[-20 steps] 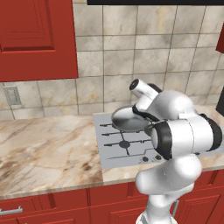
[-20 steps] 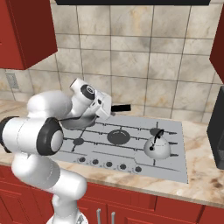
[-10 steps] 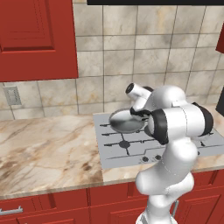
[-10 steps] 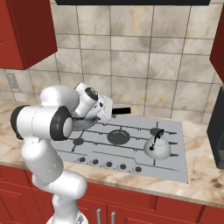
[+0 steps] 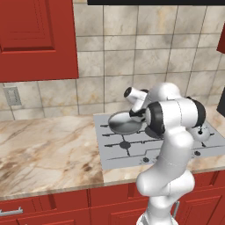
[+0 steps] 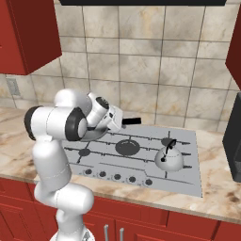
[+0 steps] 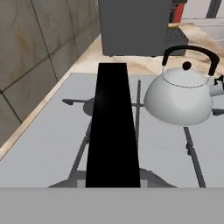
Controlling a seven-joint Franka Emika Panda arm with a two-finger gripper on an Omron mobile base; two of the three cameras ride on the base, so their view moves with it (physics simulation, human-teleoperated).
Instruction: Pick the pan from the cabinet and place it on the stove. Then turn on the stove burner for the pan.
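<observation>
The silver-grey pan [image 5: 123,123] sits level at the stove's [image 5: 132,151] back-left burner; whether it touches the grate I cannot tell. My gripper [image 5: 137,113] is shut on its straight black handle [image 6: 132,121], which points toward the kettle side. In the hand view the black handle [image 7: 113,127] runs up the middle, low over the light-grey stove [image 7: 39,148], and hides my fingertips. From the right, my gripper [image 6: 116,121] and forearm cover most of the pan [image 6: 95,135]. The red cabinet [image 5: 35,39] hangs shut at the upper left.
A domed silver kettle [image 6: 169,158] with a black handle stands on the right front burner, also seen as kettle [image 7: 181,98]. Small knobs [image 6: 115,177] line the stove's front edge. A dark appliance [image 7: 131,26] stands beyond the stove's right end. Marble counter [image 5: 44,154] lies left.
The hand has carried the pan slightly down and toward the stove's back-left burner, while the elbow swung up. The kettle has stayed put.
</observation>
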